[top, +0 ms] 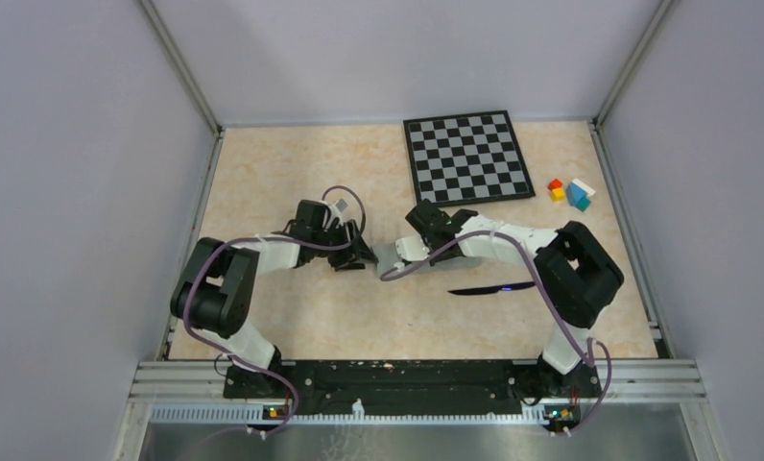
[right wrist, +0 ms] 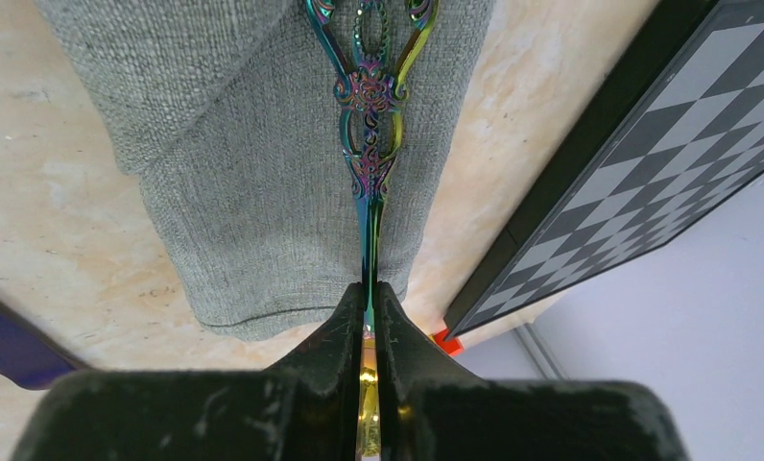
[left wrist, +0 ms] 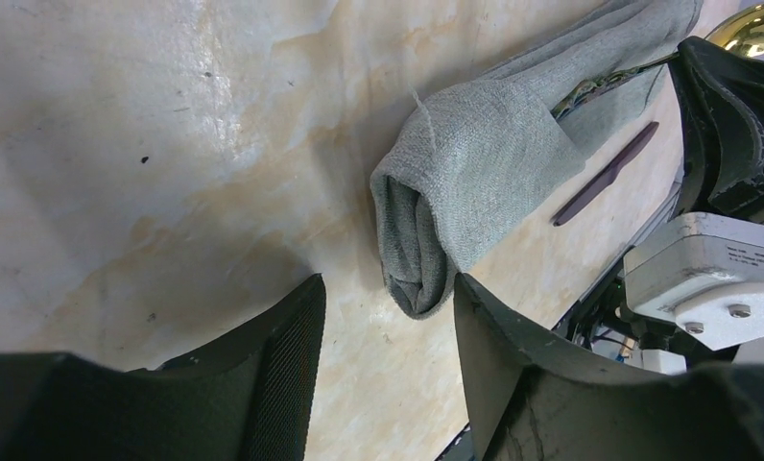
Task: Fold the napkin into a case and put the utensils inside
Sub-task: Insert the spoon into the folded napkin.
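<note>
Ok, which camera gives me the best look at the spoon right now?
Right wrist. It shows the spoon close up, its ornate handle lying over the folded napkin, pinched in the right gripper. Left wrist catches its gold bowl at the frame corner. In the top view it cannot be made out.

Only faint print on the white housing (left wrist: 706, 261), seemingly too small to read

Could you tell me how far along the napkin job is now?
Done: the napkin is folded into a narrow case. In hand: the right gripper is shut on the spoon, its handle at the case; the left gripper stands open at the case's end. Left: the knife lies on the table.
</note>
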Available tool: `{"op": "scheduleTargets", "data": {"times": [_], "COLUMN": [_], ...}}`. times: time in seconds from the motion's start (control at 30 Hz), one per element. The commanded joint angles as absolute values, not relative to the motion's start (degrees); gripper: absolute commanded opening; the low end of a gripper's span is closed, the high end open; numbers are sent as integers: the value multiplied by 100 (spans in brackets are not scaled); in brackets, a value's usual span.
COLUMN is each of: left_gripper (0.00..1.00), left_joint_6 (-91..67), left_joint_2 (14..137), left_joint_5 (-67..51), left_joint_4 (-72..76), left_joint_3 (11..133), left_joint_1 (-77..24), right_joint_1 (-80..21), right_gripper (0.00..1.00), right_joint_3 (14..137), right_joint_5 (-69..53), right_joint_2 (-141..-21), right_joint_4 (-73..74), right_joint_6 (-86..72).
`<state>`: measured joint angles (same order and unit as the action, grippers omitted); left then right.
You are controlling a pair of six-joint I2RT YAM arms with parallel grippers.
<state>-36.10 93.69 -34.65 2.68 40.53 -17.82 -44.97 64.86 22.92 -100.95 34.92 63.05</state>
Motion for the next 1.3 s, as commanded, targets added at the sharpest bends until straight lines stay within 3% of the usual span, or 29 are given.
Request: {"op": "scheduleTargets", "data": {"times": [0.0,0.13,0.27,0.47,1.27], "left_gripper": [56,52,62,66,43], "left_joint_6": [-3484,-3540,-3505,-3606,-3454], "left_joint_2": [9531,9537,9168,8848,9902], "left_joint_5": [-2977,-2928,-3060,-2824,-2429], "left_joint_4": [201,192,249,184,282], "left_joint_3": [4169,4157,4067,4050,4450], "left_joint_1": [-1845,-1845,-1874,-1877,-1871], "right_joint_1": [-4570,-4579,-4579,-4579,-4570], "right_gripper": [0,0,0,0,0], "right_joint_3": [6580,6684,6767,6802,6790], "right_joint_5": [2105,2003,1923,1842,1449], "right_joint_2": [-10106,-10229,-10290,-10300,-10434], "right_joint_4": [3289,3324,3341,3309,2904], "right_joint_6": [6367,6273,6225,6170,6310]}}
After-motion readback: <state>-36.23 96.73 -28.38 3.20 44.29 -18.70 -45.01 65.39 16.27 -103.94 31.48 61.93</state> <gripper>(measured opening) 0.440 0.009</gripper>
